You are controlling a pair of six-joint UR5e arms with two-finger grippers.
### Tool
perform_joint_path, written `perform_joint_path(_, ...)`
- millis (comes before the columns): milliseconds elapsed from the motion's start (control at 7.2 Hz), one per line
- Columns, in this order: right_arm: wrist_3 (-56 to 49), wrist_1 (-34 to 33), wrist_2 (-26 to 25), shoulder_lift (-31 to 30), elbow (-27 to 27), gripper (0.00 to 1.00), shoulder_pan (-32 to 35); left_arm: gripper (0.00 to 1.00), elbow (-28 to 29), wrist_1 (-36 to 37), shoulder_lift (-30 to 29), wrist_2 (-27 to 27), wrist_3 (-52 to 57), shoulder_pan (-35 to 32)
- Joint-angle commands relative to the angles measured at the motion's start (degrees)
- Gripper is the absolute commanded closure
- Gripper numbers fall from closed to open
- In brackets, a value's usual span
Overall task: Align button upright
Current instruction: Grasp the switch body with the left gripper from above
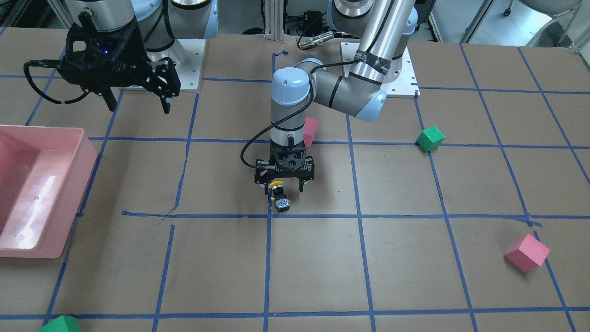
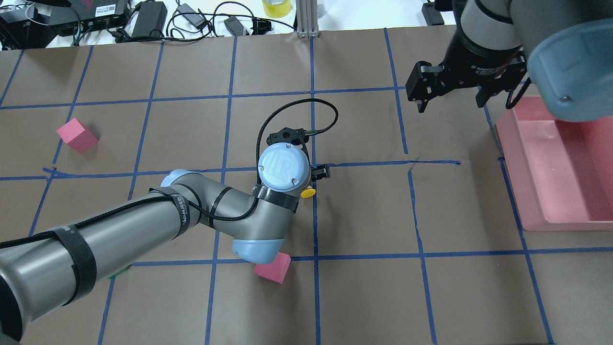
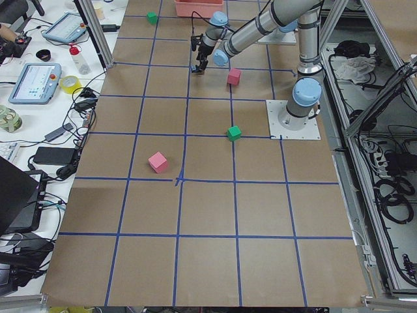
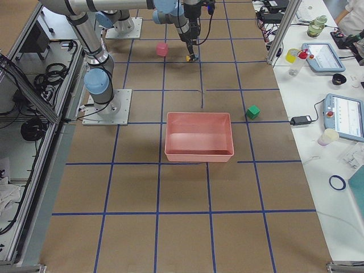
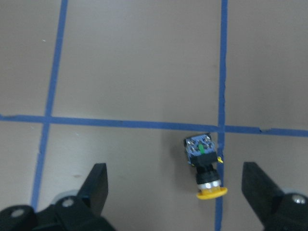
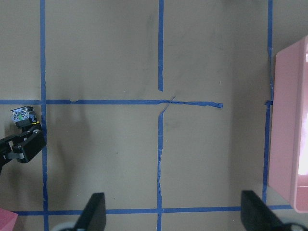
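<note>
So the button [image 5: 204,166] isn't upright yet. It's lying flat on its side on the brown table [image 1: 415,258], right by a crossing of the blue tape lines [image 5: 222,129], about mid-table. By my read nothing's really done: it needs grabbing, tipping up and setting on its base.

Its long axis runs near-to-far in the front-facing view. The yellow cap points far, toward the robot, and the silvery contact block points near.

The left gripper [image 5: 175,173] hovers right over it with fingers spread wide, touching nothing. The button sits off-centre, closer to one finger.

The right gripper [image 1: 138,108] is well off to the side, also spread and empty, near the pink bin [image 1: 69,193].
</note>
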Motion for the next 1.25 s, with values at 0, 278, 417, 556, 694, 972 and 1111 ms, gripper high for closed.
perform_joint_path(0,0.0,0.0,0.2,0.0,0.0,0.00,0.0,0.07,0.2,-0.1,-1.5,-2.3,-1.4,0.0)
perform_joint_path(278,0.0,0.0,0.2,0.0,0.0,0.00,0.0,0.66,0.4,-0.6,-1.6,-3.5,-2.1,-0.1)
perform_joint_path(417,0.0,0.0,0.2,0.0,0.0,0.00,0.0,0.97,0.4,-1.8,-1.6,-3.4,-2.5,-0.1)
perform_joint_path(556,0.0,0.0,0.2,0.0,0.0,0.00,0.0,1.00,1.0,-2.8,-1.3,-3.3,-3.2,-0.1)
perform_joint_path(694,0.0,0.0,0.2,0.0,0.0,0.00,0.0,1.00,2.7,-4.8,-0.7,-3.2,-5.9,-0.1)
perform_joint_path(972,0.0,0.1,0.2,0.0,0.0,0.00,0.0,1.00,10.1,-17.6,0.4,-3.5,-8.1,0.2)
perform_joint_path(1111,0.0,0.1,0.1,0.0,0.0,0.00,0.0,1.00,14.4,-24.9,1.1,-5.9,-11.5,1.3)
